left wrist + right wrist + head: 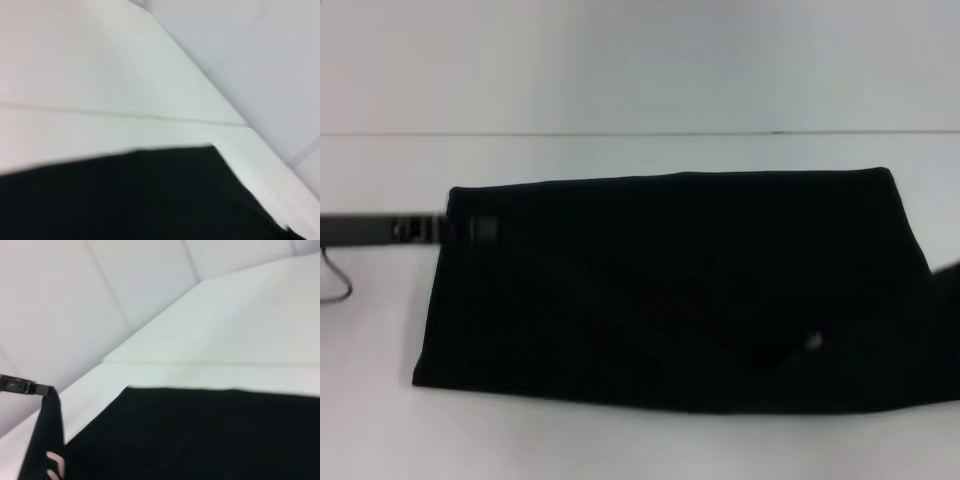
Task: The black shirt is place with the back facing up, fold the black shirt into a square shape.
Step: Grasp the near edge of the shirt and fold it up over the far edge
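Observation:
The black shirt lies on the white table as a wide folded band, and it also shows in the left wrist view and the right wrist view. My left gripper reaches in from the left at the shirt's far left corner. Seen from the right wrist, the left gripper holds a strip of black cloth hanging from it, with a bit of white lettering showing. My right gripper is only a dark shape at the right edge, merging with the shirt.
A seam in the table runs behind the shirt, with more white tabletop beyond. A thin cable loop hangs under the left arm. Bare white tabletop surrounds the shirt in front and at the left.

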